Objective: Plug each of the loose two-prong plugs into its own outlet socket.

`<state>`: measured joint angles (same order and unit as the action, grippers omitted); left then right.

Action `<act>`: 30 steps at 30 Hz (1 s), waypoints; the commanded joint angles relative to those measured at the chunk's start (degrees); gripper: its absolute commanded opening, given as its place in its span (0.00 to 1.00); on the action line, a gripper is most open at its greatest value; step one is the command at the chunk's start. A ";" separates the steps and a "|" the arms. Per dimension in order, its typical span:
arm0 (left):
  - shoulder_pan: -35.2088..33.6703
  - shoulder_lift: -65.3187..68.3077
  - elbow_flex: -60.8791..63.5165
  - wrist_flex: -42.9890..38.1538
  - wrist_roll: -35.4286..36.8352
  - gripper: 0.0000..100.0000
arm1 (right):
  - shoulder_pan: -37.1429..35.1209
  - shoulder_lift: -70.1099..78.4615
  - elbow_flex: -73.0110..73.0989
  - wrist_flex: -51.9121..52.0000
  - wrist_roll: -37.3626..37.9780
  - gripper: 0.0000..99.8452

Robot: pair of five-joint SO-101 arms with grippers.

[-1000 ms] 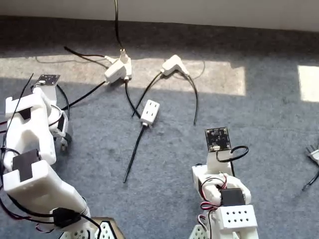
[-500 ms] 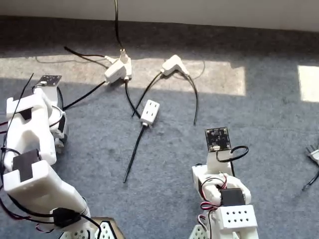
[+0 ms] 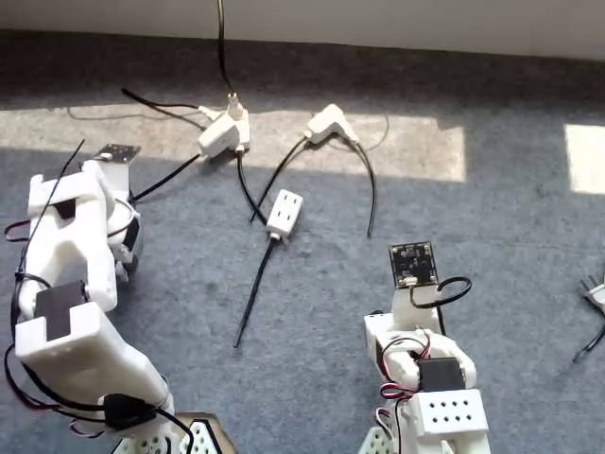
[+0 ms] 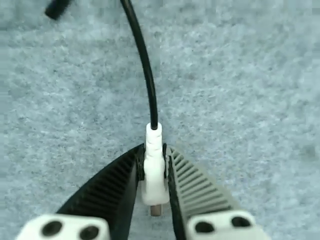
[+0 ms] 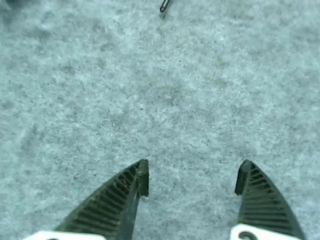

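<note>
My left gripper (image 4: 154,150) is shut on a white two-prong plug (image 4: 154,172), held just above the grey carpet. A metal prong shows below the fingers, and the plug's black cord (image 4: 142,60) runs away from it. In the high view the left arm (image 3: 71,236) stands at the left. A white outlet socket (image 3: 285,211) with a black cable lies mid-floor, to the right of that arm. Two more white outlet pieces (image 3: 224,132) (image 3: 326,122) lie further back. My right gripper (image 5: 194,175) is open over bare carpet, holding nothing.
Black cords (image 3: 263,170) cross the carpet between the outlet pieces. Another white plug (image 3: 596,291) lies at the far right edge. The right arm (image 3: 416,312) stands at the lower centre. A cable end (image 5: 163,7) lies ahead of the right gripper.
The left arm has moved only slightly to the right, with the plug in its gripper. The right arm has not moved.
</note>
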<state>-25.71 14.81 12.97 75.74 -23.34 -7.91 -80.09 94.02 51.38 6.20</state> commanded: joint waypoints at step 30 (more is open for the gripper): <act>38.90 -15.43 -40.57 25.14 69.10 0.01 | -0.40 -0.22 1.71 -6.55 0.26 0.28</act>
<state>11.12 9.36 -33.45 100.09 47.69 -7.91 -80.09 94.99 46.29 6.20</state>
